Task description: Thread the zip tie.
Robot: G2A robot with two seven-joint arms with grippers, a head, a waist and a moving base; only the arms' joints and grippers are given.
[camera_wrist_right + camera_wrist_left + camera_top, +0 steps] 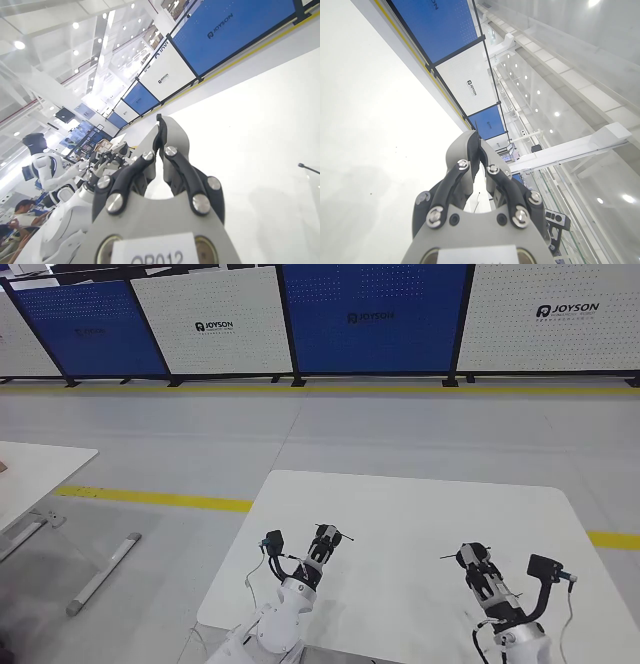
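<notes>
Two sets, grey metal fingers with ribbed black rubber pads (473, 150), both pinched shut. The left jaws grip one thin black plastic zip tie (476, 128); its flat strip pokes out to both sides of the tips. At the right jaws, a short dark sliver (447, 557) shows at the tip, can't tell what it is. Both are over the near part of the smooth white counter (420, 514), well apart.

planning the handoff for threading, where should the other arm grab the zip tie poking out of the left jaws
Take the short free end of the zip tie that pokes past the shut jaws of the left gripper. It is a thin strip running crosswise through the tips, so likely come from the side, closing on its flat sides.
</notes>
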